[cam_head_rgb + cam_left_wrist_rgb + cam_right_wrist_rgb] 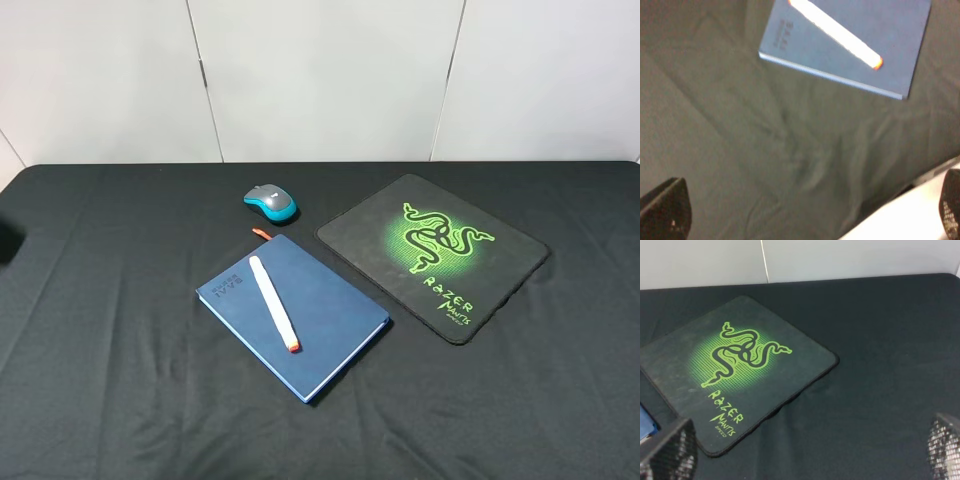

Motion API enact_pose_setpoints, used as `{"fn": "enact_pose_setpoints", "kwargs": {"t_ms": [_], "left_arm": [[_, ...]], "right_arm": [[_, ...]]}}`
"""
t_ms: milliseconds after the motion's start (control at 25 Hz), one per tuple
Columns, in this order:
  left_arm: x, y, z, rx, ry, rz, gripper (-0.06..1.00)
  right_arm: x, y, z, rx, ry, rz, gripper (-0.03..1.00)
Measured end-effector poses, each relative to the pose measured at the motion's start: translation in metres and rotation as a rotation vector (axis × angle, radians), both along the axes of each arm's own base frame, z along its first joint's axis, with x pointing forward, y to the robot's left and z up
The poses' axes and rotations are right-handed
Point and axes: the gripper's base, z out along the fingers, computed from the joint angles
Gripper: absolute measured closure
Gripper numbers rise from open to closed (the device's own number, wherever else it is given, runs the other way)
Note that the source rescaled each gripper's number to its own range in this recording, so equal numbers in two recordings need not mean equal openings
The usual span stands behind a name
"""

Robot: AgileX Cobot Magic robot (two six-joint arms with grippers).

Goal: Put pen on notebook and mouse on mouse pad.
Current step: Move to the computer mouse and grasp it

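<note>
Four task objects on black cloth (pixel 100 350), grippers empty.
The pen (pixel 273 302) is laid diagonally on the notebook (pixel 330 320) at frame centre; the mouse (pixel 270 203) is seen on the cloth above it, beside the mouse pad (pixel 433 255). Left gripper (pixel 807 215) and right gripper (pixel 806 450) are held spread.

1. Exterior high: above the table (pixel 100 400), facing down and toward the back wall (pixel 320 80); whole layout in view.
2. Left wrist: close, angled down on the notebook (pixel 890 35), also in exterior.
3. Right wrist: low, oblique across the pad (pixel 790 385), also in exterior.
</note>
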Motion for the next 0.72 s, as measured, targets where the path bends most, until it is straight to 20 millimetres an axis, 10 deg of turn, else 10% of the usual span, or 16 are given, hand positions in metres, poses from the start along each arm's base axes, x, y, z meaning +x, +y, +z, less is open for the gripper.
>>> {"fn": "enact_pose_setpoints", "kwargs": {"t_ms": [720], "left_arm": [[-0.062,0.052,-0.07,-0.043,-0.099,0.128,-0.05]], "right_arm": [[0.0,0.0,0.0,0.0,0.0,0.0,-0.03]]}}
